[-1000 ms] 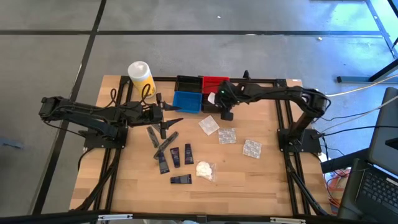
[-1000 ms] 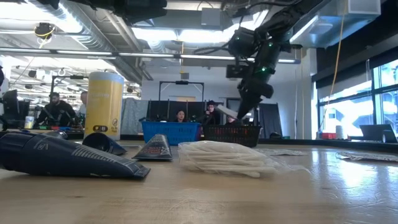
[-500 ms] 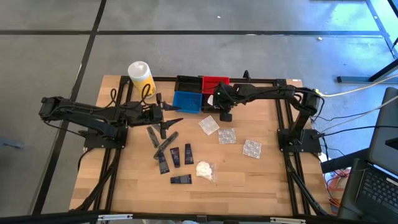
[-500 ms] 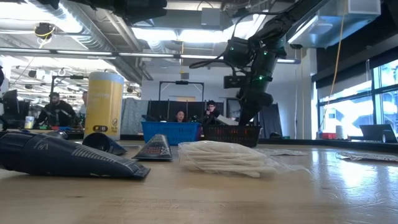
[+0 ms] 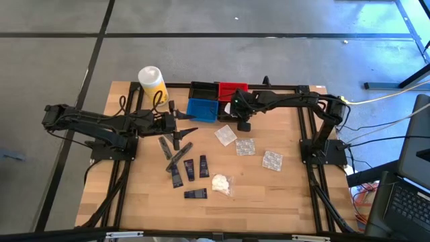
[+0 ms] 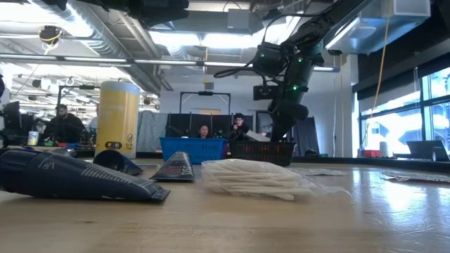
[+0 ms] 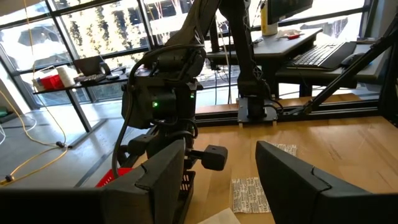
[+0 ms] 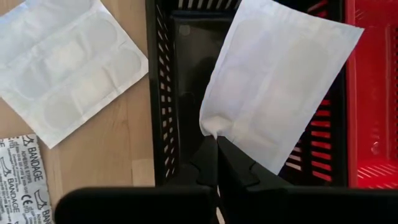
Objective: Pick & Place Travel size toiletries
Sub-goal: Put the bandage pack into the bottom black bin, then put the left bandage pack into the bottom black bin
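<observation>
Your right gripper (image 8: 217, 144) pinches a white packet (image 8: 280, 93) over the black bin (image 8: 180, 93). Your left gripper (image 5: 180, 125), fingers spread and empty, waits at nine o'clock of the blue bin (image 5: 202, 109).

Pale matt wood table (image 5: 282, 195), slotted plastic black bin (image 8: 168, 93), smooth white paper packet (image 8: 280, 81)

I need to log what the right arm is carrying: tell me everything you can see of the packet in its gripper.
The packet is a flat, whitish, thin paper sachet with faint pad shapes inside. The right gripper, shut, pinches one corner, so it hangs tilted over the black bin, beside the red bin. It touches nothing else visible.
</observation>
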Tool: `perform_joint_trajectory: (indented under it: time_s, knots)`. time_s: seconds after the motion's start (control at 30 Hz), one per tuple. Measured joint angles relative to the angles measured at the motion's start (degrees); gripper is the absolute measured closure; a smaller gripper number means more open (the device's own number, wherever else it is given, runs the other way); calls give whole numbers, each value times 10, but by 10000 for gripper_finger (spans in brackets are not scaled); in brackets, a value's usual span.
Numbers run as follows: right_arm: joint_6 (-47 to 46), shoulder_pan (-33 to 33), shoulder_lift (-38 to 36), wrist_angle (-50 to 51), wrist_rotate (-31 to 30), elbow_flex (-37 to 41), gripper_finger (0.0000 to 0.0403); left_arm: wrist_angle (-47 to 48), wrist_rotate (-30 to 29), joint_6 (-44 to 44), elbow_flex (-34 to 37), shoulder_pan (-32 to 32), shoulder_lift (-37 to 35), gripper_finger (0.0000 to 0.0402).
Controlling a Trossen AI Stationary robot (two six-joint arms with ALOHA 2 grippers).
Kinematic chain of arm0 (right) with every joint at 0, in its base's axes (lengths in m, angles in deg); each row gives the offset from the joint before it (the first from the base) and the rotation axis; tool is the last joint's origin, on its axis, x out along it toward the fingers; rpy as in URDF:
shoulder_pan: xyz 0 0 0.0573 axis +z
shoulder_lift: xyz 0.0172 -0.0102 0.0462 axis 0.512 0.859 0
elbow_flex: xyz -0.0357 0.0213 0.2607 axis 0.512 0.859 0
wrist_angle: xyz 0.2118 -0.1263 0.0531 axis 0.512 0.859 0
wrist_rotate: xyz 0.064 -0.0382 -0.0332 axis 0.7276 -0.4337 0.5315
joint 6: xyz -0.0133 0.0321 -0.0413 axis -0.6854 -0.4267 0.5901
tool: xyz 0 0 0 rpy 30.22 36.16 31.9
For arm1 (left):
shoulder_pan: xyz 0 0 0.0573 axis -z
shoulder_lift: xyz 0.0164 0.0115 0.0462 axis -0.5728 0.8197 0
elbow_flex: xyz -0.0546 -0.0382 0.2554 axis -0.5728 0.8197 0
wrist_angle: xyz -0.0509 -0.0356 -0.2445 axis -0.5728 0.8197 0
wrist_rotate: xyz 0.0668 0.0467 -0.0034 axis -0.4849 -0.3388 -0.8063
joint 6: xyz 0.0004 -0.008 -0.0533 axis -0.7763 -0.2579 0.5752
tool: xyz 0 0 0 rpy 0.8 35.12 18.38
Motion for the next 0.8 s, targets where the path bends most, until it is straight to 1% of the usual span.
perform_joint_trajectory:
  time_s: [0.1,0.2,0.47,0.63,0.73,0.8]
  knots:
    - [-2,0,0,0,-15,0,391,0,0,0,0,0,0,206]
    - [-2,0,0,0,-32,0,372,0,0,0,0,0,0,206]
    - [-3,0,0,-1,-33,0,298,0,0,0,0,0,0,206]
    - [-20,0,0,-3,-33,0,251,0,0,0,0,0,0,206]
    - [-48,1,0,-5,-35,0,234,0,0,0,0,0,0,206]
    - [-55,4,0,-5,-35,0,231,0,0,0,0,0,0,206]
